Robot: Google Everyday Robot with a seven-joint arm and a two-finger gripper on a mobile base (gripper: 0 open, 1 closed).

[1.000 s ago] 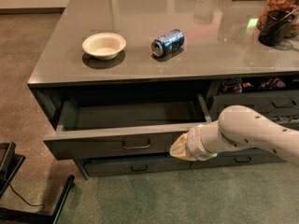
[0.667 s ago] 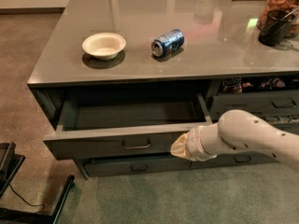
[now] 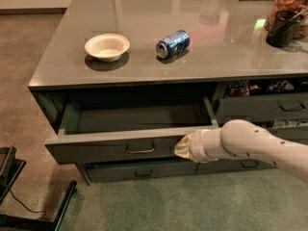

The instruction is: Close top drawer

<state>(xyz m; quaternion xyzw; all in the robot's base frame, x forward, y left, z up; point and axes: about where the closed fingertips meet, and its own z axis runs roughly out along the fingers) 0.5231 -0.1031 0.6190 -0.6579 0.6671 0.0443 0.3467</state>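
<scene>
The top drawer (image 3: 103, 150) is a wide dark grey drawer, pulled well out of the cabinet, with an empty boxy interior and a small metal bar handle (image 3: 140, 149) at its centre. My gripper (image 3: 179, 147) is at the end of the white arm (image 3: 250, 146) that reaches in from the right. It sits against the drawer's front panel, to the right of the handle. Its tip is in plain view.
A white bowl (image 3: 107, 46) and a blue can (image 3: 173, 43) on its side lie on the grey countertop (image 3: 202, 61). A dark cup (image 3: 282, 29) and jar stand at back right. Shallower drawers (image 3: 137, 171) sit below; narrower drawers (image 3: 269, 105) at right. A black stand (image 3: 29, 211) is on the floor at left.
The arm and gripper hold nearly the same spot against the drawer front. The drawer shows no clear movement.
</scene>
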